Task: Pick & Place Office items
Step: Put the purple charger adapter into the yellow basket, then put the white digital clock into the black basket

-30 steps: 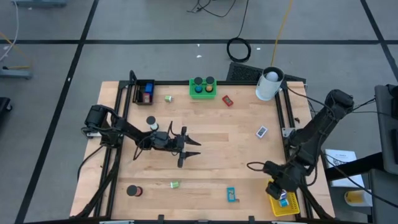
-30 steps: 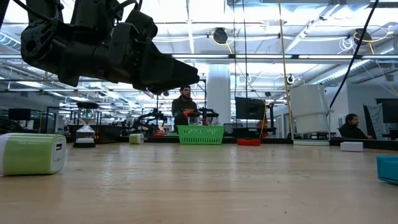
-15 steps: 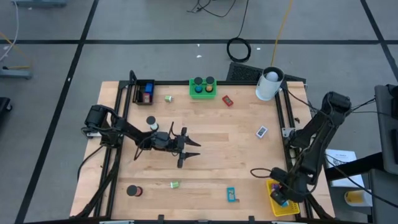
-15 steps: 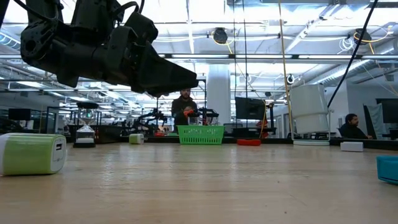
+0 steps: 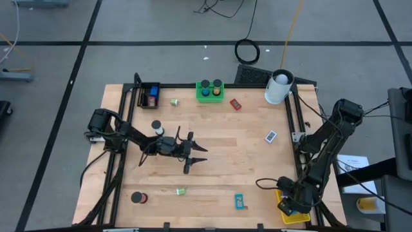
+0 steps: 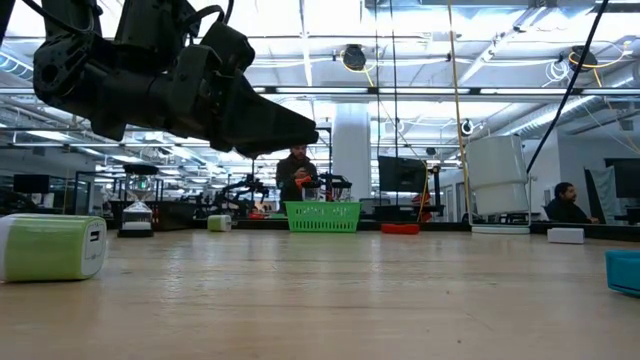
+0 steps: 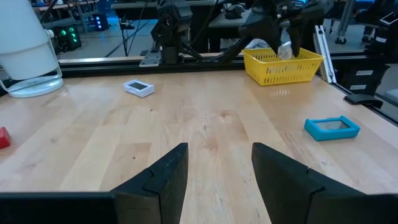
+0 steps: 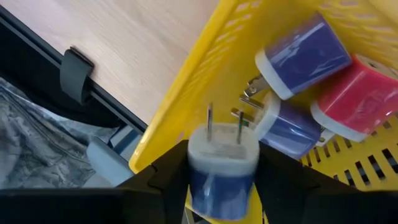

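Between right gripper (image 8: 219, 177) fingers: blue charger (image 8: 222, 171) (overhead hides it).

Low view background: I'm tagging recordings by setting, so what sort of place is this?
Probably a robotics lab in an open industrial hall: rows of workbenches, a seated person at a desk, and a wooden table under the dark arm.

No readable text

No lettering, label, brand, number or sign could be read in any view, not on the bins, the chargers or the room beyond the table.
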`<state>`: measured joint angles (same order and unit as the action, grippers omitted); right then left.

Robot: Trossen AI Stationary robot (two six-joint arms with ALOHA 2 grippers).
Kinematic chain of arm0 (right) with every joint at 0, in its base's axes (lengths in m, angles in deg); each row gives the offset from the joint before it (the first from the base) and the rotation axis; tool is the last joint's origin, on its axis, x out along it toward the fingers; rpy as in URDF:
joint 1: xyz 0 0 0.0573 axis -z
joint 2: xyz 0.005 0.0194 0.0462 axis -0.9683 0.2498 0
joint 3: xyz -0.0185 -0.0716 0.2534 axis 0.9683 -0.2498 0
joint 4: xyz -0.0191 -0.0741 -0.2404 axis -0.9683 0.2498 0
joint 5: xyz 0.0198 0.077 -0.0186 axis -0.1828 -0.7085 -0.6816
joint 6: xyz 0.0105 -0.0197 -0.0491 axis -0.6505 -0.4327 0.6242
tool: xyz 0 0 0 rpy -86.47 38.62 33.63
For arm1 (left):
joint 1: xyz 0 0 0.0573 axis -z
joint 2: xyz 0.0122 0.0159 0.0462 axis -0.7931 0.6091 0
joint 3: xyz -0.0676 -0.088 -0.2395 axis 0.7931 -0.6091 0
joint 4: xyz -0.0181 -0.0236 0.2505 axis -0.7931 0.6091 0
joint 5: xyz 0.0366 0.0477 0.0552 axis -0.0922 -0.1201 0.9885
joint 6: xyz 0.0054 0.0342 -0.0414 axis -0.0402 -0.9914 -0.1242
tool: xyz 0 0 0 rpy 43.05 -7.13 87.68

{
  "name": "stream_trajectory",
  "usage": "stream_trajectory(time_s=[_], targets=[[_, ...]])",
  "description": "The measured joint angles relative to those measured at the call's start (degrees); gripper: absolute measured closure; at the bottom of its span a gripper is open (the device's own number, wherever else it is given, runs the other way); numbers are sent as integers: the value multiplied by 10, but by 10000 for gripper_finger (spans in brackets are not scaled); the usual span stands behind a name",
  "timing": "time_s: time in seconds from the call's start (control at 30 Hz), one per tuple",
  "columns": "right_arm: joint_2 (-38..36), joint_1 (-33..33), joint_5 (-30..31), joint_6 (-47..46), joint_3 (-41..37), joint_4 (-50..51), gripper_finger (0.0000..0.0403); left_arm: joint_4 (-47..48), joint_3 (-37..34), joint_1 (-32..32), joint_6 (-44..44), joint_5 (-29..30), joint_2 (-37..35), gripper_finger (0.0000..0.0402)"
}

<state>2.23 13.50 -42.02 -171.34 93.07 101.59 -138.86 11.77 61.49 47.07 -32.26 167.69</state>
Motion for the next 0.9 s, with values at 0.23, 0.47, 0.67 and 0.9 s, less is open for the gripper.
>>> stream_trajectory(time_s=[0.23, 0.47, 0.67, 0.9], targets=[[0, 2, -2, -1, 0, 0, 215, 0, 0, 0, 0, 0, 0, 220], [-26, 7, -46, -14, 0, -10, 244, 15, 0, 0, 5, 10, 0, 220], [-100, 27, 58, 99, 0, 50, 332, 20, 0, -9, 22, 42, 0, 232], [-155, 108, 266, 411, 0, 102, 389, 32, 0, -23, 14, 50, 0, 328]])
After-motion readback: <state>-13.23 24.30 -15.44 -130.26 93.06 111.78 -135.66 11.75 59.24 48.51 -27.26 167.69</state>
